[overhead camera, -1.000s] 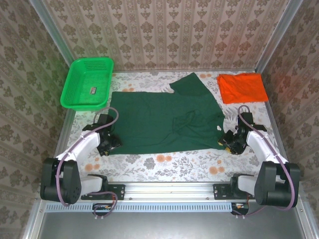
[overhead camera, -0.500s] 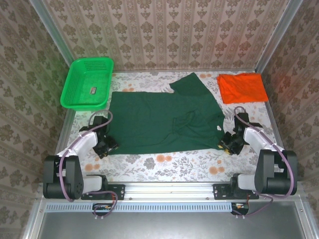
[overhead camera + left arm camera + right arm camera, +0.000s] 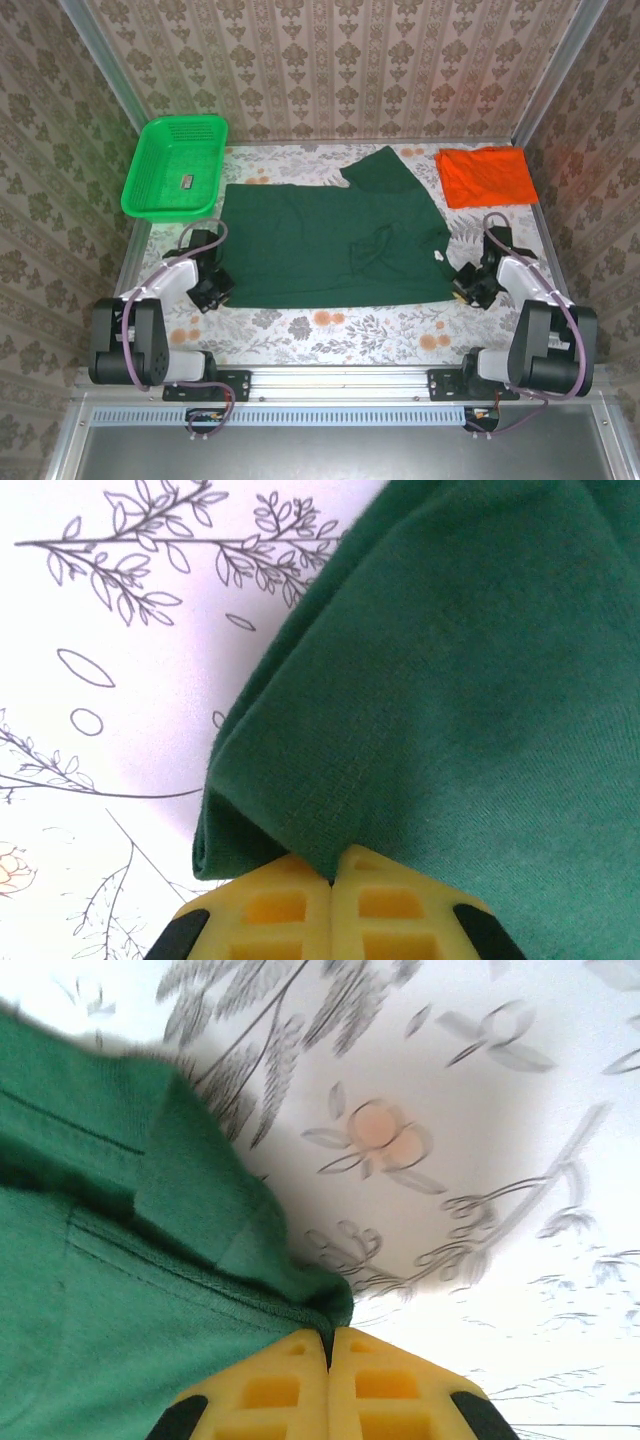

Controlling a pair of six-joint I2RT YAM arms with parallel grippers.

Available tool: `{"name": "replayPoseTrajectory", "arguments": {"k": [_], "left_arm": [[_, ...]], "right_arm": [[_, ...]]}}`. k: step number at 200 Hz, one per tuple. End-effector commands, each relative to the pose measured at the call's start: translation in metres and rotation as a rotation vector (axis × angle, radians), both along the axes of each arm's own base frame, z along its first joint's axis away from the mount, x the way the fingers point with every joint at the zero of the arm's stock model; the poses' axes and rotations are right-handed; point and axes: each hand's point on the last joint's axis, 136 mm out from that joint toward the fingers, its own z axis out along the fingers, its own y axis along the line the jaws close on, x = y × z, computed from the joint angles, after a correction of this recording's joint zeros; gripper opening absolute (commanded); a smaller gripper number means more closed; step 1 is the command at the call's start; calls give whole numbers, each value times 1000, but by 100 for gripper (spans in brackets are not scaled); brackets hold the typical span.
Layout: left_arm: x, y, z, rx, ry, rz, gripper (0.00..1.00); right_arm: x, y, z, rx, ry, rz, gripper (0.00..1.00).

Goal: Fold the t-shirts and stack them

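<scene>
Top external: locates dark green t-shirt point(image 3: 330, 240) spread flat at centre of table point(image 3: 300, 328), orange t-shirt point(image 3: 487, 177) folded at far right corner. Places left gripper point(image 3: 218, 290) and right gripper point(image 3: 462, 287) at garment's near left and near right corners. Left wrist: confirms jaws, apart a second ago, now pinching green hem fold. Right wrist: confirms same closure on green cloth corner. Judged ready to drag flat and straighten.
</scene>
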Motion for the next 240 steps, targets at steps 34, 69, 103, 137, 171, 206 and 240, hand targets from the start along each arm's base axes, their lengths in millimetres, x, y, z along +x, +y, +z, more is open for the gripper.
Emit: {"name": "replayPoseTrajectory", "arguments": {"k": [34, 69, 103, 137, 171, 206, 240], "left_arm": [[-10, 20, -14, 108, 55, -9, 2], [-17, 22, -8, 109, 52, 19, 9], [-32, 25, 4, 115, 15, 72, 8], [-49, 26, 13, 99, -6, 126, 6], [-68, 23, 20, 69, -36, 182, 6], [-82, 14, 12, 18, -18, 218, 10], [-89, 6, 7, 6, 30, 196, 24]], "right_arm": [[-22, -26, -8, -30, 66, -132, 0], [-30, -22, -17, 16, 76, -178, 4], [-38, -18, -21, 44, 92, -219, 9], [-44, -21, -17, 43, 91, -270, 10], [-58, -27, -12, 24, 81, -352, 0], [-69, -41, -5, 4, 84, -440, 0], [-73, -46, 0, -2, 99, -476, 0]]}}
